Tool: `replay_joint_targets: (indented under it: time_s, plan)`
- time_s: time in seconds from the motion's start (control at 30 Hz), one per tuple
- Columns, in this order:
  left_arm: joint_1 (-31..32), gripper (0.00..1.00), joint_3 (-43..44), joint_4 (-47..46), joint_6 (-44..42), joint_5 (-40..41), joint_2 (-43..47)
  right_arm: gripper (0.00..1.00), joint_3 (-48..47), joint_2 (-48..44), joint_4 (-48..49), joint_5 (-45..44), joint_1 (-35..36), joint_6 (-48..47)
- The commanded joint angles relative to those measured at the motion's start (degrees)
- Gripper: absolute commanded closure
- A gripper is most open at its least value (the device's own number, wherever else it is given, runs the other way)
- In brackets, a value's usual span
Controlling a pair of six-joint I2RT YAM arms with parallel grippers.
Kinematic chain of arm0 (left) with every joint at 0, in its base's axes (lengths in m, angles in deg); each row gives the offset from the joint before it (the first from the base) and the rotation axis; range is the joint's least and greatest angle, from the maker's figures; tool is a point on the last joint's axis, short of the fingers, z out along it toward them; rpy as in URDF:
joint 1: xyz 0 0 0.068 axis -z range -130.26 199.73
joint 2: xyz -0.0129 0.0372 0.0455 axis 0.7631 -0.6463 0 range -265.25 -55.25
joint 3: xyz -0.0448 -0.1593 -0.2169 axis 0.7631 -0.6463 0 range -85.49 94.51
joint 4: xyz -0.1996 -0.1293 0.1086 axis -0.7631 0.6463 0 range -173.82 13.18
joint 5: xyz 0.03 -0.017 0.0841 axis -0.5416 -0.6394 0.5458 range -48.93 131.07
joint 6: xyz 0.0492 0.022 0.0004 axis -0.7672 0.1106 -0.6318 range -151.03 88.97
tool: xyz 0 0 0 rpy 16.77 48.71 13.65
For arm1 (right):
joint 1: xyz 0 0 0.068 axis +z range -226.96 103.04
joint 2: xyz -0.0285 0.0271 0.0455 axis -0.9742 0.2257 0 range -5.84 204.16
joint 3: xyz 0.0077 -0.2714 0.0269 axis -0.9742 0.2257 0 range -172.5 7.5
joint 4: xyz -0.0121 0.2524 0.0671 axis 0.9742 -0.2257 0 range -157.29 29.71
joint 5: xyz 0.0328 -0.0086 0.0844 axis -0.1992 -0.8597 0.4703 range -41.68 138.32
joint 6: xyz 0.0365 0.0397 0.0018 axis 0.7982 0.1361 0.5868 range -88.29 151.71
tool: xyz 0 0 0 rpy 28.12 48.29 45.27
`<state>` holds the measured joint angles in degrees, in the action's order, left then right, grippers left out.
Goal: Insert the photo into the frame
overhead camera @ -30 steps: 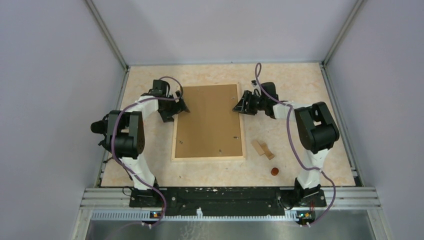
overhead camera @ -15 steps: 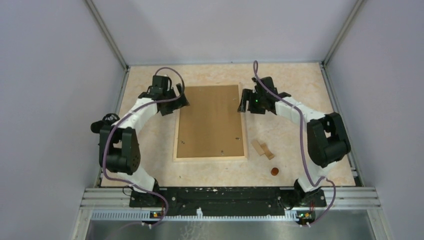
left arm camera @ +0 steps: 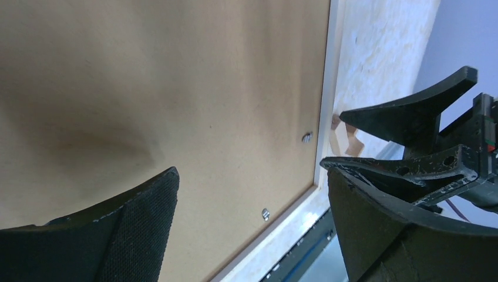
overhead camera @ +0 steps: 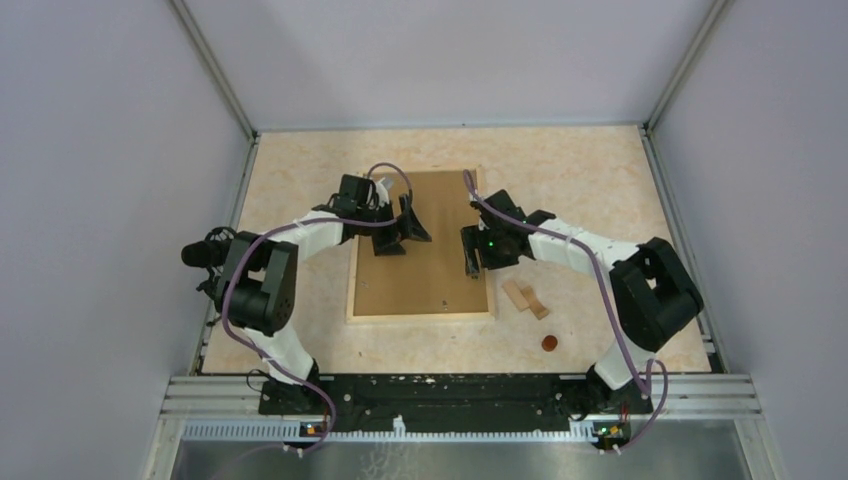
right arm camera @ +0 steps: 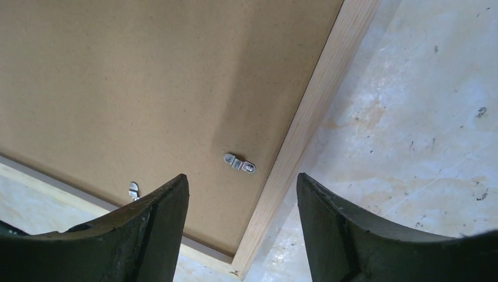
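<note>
- Photo (overhead camera: 425,255) is lying face down on the tabletop (overhead camera: 600,180), so I only see its plain brown board back. It sits inside the pale wooden frame (overhead camera: 420,316), with slats all around it.
- My left jaws are spread wide with nothing in them. They're above the far-left part of the board, with bare brown backing showing between the pads (left arm camera: 141,223).
- From the left wrist view I can tell the tips don't touch the board but just hang over it.
- My right jaws are parted too, not as wide, and not holding anything. They're over the right side of the photo, right at the frame's right slat.
- Through the right wrist view, that slat runs diagonally through the gap between the jaws. A small metal clip (right arm camera: 239,164) sits on the board just inside it, and a second clip (right arm camera: 134,188) is near the frame's other slat.
- Little wooden blocks (overhead camera: 524,298) sit on the tabletop just right of the frame, near my right arm. A small brown round thing (overhead camera: 548,343) is nearer to me.
</note>
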<state>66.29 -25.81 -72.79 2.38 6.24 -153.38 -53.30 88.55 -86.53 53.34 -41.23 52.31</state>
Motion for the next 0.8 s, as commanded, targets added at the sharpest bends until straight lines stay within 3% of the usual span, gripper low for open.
replay_joint_targets:
  time_s: [0.0, 0.3, 0.77]
  plan:
    - [1.2, 0.02, -1.5, -5.1, 5.3, -6.8, -1.9, 0.34, 0.5, -0.9, -1.5, -6.3, 2.6, -1.8]
    - [1.0, 0.02, -2.2, -1.3, 8.1, -1.8, -4.3, 0.41, 0.7, 0.4, -1.2, -8.2, 2.8, -2.1]
    - [0.8, 0.02, -2.1, -0.8, 8.0, -1.0, -4.8, 0.45, -0.8, 4.6, -1.4, -11.1, 3.7, -1.8]
